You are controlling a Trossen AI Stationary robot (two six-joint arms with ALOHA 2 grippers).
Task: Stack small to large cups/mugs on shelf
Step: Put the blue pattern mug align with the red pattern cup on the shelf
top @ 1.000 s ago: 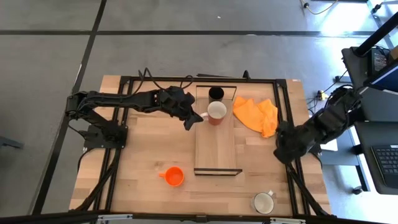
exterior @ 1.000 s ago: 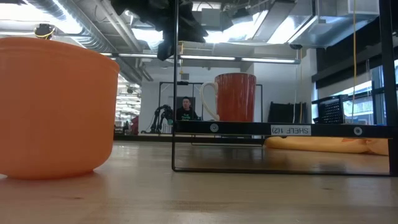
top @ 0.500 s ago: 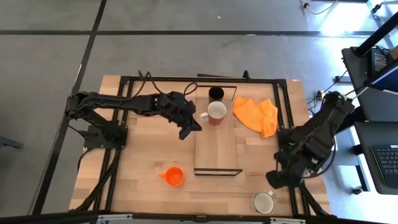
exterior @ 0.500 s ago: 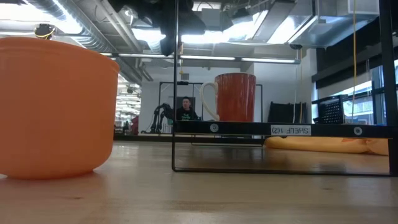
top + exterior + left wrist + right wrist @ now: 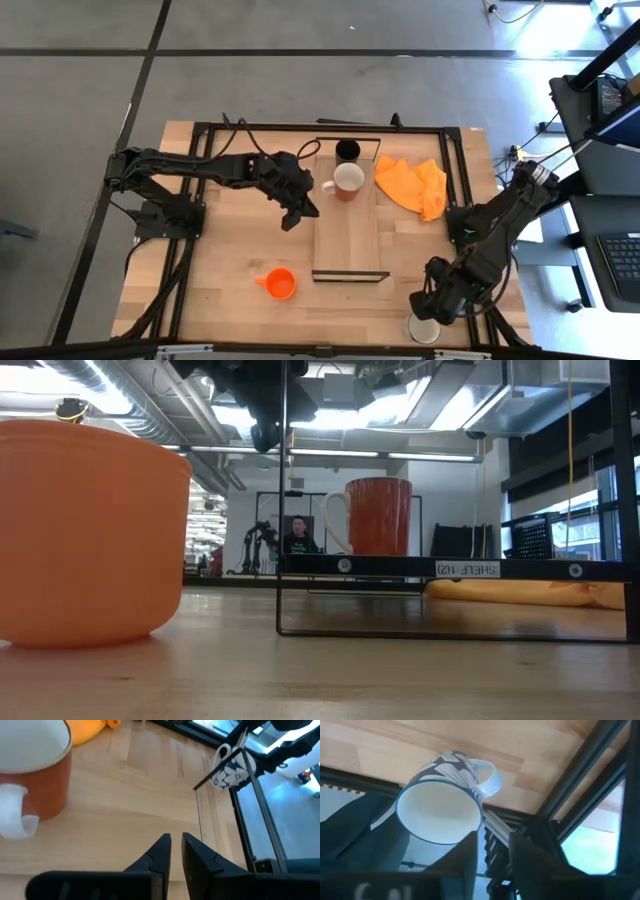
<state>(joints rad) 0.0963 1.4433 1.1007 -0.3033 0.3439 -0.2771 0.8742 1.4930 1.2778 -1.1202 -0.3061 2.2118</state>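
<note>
**Right arm swings down to the patterned mug; left arm backs off the shelf**

Since a second ago the right gripper point(image 5: 432, 312) has travelled from the right counter edge to the lower right of the high view, just above the patterned white mug point(image 5: 424, 327); its fingers point(image 5: 462, 855) now stand parted, holding nothing. The left gripper point(image 5: 290, 222) has drawn away from the white-rimmed mug point(image 5: 347, 181), fingers point(image 5: 159, 851) narrow and empty. That mug and the black tumbler point(image 5: 347, 150) sit at the shelf's point(image 5: 347, 245) upper end. The orange cup point(image 5: 280, 284) remains at lower left on the counter point(image 5: 230, 250)
</note>
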